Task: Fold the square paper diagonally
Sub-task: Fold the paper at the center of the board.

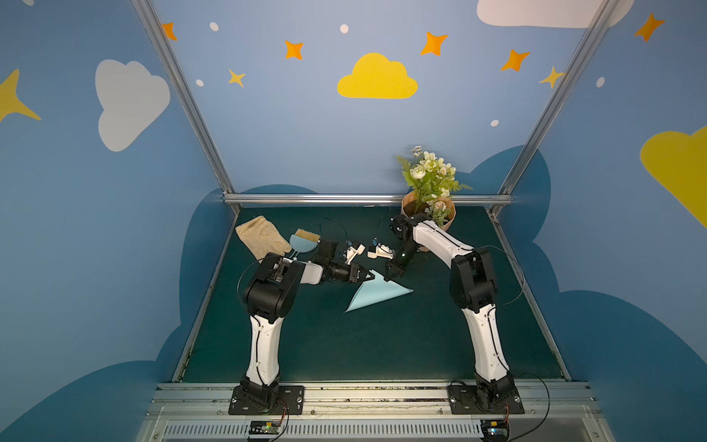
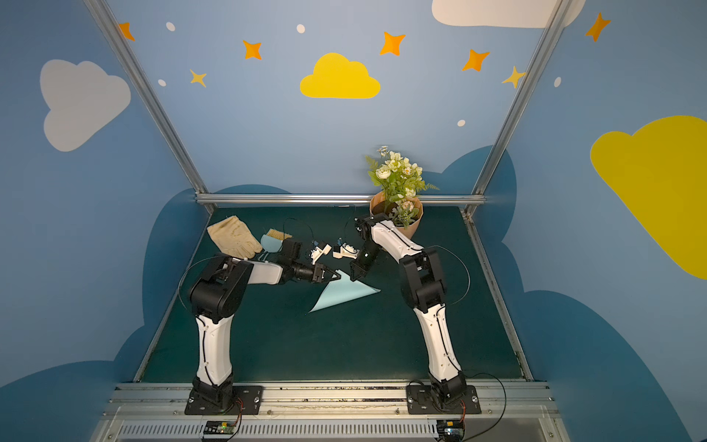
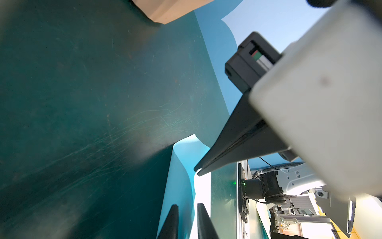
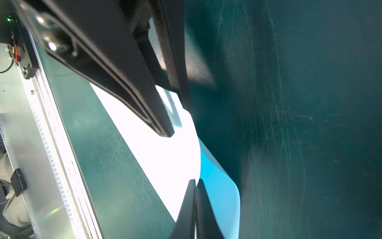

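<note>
The square paper is light blue and lies as a triangle on the dark green mat in both top views. Its far corner is lifted off the mat between my two grippers. The right gripper is shut on the paper's raised edge. In the left wrist view its closed tip pinches the paper. My left gripper comes in from the left. Its fingers stand narrowly apart on either side of the raised sheet.
A tan glove and a small light blue dustpan with tan bristles lie at the back left. A flower pot stands at the back right behind the right arm. Metal rails edge the mat.
</note>
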Available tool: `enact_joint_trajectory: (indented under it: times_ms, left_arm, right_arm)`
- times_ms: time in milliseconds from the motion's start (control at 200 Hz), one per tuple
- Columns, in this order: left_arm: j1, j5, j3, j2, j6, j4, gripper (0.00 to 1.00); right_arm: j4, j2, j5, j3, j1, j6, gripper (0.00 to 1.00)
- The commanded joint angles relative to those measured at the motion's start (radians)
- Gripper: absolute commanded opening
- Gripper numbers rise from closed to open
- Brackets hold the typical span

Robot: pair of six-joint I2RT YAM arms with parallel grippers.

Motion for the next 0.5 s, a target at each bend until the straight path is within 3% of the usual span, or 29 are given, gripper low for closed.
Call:
enact_joint_trajectory:
  times_ms: [0, 491]
  left_arm:
    - [-0.005, 0.010, 0.014, 0.020, 0.021, -0.016, 0.20]
    - [-0.006, 0.011, 0.019, 0.022, 0.023, -0.019, 0.20]
  right_arm:
    - [-0.038, 0.018, 0.006, 0.024, 0.008, -0.013, 0.00]
    - [-0.043, 0.022, 0.016, 0.033, 0.014, -0.019, 0.00]
